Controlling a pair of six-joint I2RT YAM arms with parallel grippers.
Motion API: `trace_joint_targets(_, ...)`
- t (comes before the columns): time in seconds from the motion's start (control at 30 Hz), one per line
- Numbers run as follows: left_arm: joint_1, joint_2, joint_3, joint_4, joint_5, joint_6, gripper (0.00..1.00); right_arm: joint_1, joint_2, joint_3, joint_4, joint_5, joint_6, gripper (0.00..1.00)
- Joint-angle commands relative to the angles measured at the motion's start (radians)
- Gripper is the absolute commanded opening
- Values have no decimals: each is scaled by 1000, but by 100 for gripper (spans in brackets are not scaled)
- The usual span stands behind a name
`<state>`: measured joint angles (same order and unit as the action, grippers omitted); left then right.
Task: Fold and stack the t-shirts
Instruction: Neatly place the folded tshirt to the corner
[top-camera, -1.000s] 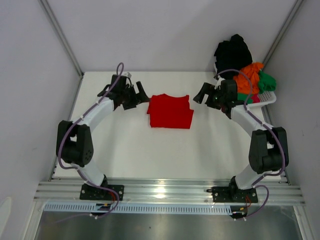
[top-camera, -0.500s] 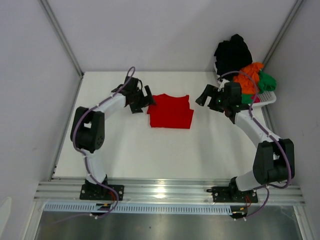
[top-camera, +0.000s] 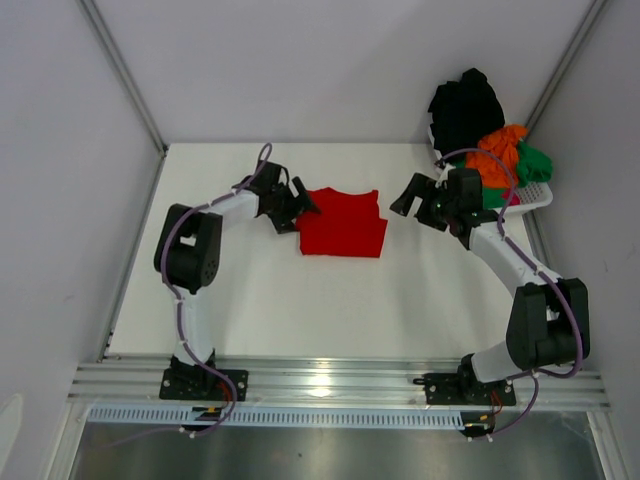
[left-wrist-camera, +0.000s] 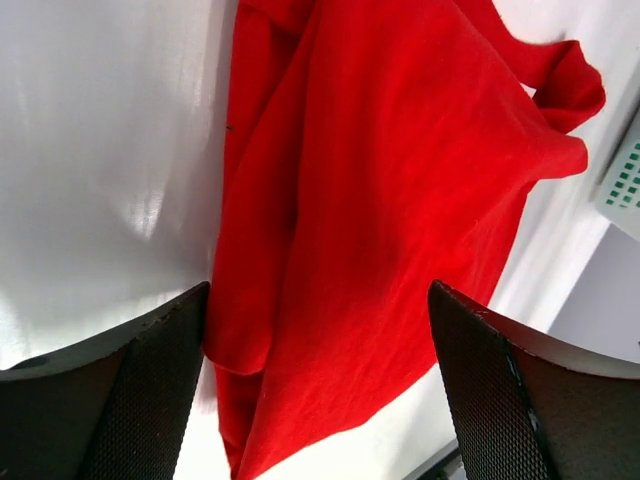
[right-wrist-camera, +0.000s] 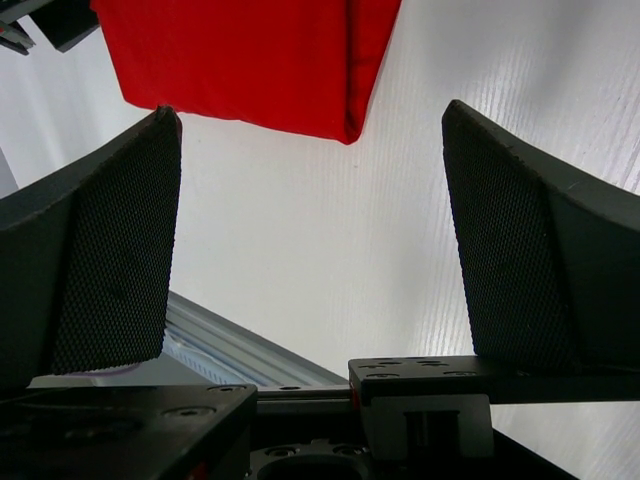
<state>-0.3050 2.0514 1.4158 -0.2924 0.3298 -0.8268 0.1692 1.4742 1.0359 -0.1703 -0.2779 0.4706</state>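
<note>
A folded red t-shirt (top-camera: 341, 223) lies flat mid-table (top-camera: 300, 300), the left gripper (top-camera: 296, 206) at its left edge with jaws spread wide and the right gripper (top-camera: 403, 193), likewise released, just off its right side, while black (top-camera: 466, 105), orange (top-camera: 497, 152) and green (top-camera: 533, 162) shirts crowd a white basket (top-camera: 535, 197) in the far right corner.

White arms (top-camera: 497, 250) carry black joints (top-camera: 185, 262), purple cables (top-camera: 263, 152), mesh-textured pincer fingers (right-wrist-camera: 110, 250).

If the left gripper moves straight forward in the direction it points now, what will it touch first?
Most likely the red t-shirt: the open left gripper points at its near folded edge, directly ahead in the wrist view. Its height above the cloth is unclear, so it might skim over.
</note>
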Motion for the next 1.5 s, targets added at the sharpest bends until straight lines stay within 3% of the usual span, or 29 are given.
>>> trace_joint_targets(0.0, -2, 21, 37, 50, 49, -49, 89, 6, -37, 24, -29, -3, -6, 99)
trace_joint_targets(0.23, -3, 41, 0, 117, 92, -93, 82, 6, -51, 39, -54, 12, -10, 99)
trace_joint_targets(0.5, -6, 50, -9, 114, 48, -95, 76, 3, -80, 95, -80, 3, -6, 99)
trace_joint_targets(0.6, -6, 47, -6, 111, 37, -86, 63, 3, -94, 113, -66, -10, 8, 99)
trace_joint_targets(0.63, -6, 49, -5, 105, 32, -81, 50, 3, -97, 115, -61, -10, 14, 99)
trace_joint_targets(0.8, -6, 52, 18, 75, 21, -51, 16, 4, -100, 107, -38, -53, 43, 99)
trace_joint_targets(0.83, -6, 50, 29, 70, 23, -43, 1, 9, -104, 104, -32, -55, 49, 99)
trace_joint_targets(1.13, 3, -22, 37, 12, -17, 143, 1, 4, -150, 131, -61, -9, -13, 99)
trace_joint_targets(1.47, 112, -11, 285, -212, -57, 350, 1, 0, -138, 193, -126, 20, -46, 99)
